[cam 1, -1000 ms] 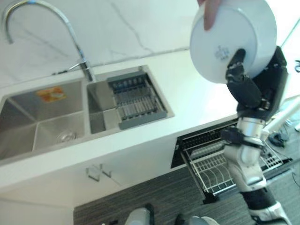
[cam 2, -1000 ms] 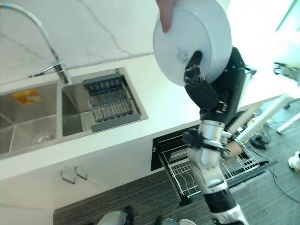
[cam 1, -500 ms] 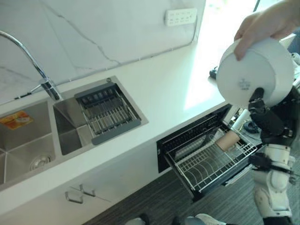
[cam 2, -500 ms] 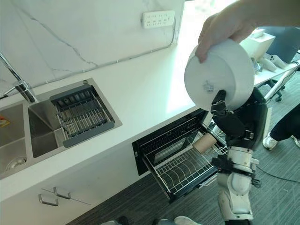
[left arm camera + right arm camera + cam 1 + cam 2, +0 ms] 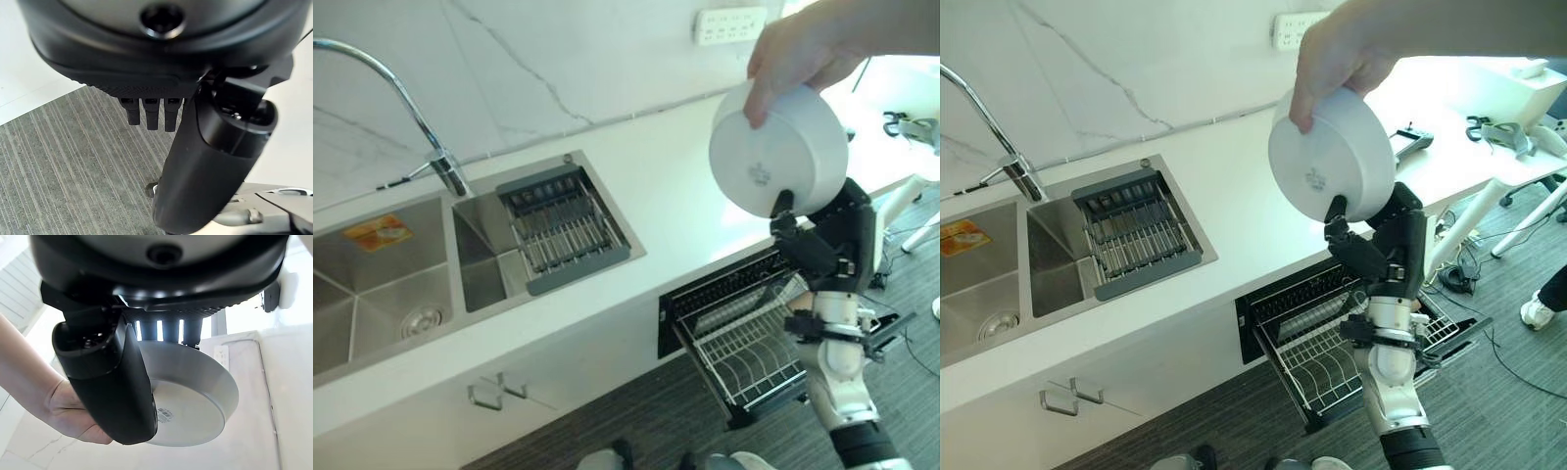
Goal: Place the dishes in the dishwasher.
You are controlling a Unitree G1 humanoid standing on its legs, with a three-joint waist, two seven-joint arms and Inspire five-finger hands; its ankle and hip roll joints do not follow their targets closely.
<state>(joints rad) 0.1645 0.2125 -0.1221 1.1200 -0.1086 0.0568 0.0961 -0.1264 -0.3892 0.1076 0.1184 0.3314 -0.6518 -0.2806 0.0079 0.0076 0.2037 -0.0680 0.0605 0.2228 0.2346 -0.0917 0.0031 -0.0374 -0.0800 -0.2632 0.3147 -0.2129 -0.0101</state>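
A person's hand (image 5: pixel 803 49) holds a white bowl (image 5: pixel 773 166) by its rim, tilted, above the right end of the white counter (image 5: pixel 675 186). My right hand (image 5: pixel 822 245) is raised under it. Its thumb (image 5: pixel 112 382) lies across the bowl's underside (image 5: pixel 195 396) and its fingers (image 5: pixel 166 330) reach behind the rim, so the bowl sits pinched between them. Below the counter the dishwasher drawer stands pulled out with its white wire rack (image 5: pixel 1317 357). My left hand (image 5: pixel 151 112) hangs over grey carpet with relaxed fingers and holds nothing.
A double steel sink (image 5: pixel 372 284) with a curved faucet (image 5: pixel 411 98) and a grey drainer tray (image 5: pixel 563 230) lies to the left. A wall socket (image 5: pixel 729 22) sits on the marble backsplash. A dark device (image 5: pixel 1410 139) lies on the counter's right end. A person's shoe (image 5: pixel 1538 308) shows at the right.
The camera has swung, first right, then partly back left. The bowl stays between the person's hand and my right hand; my thumb rests on its underside throughout.
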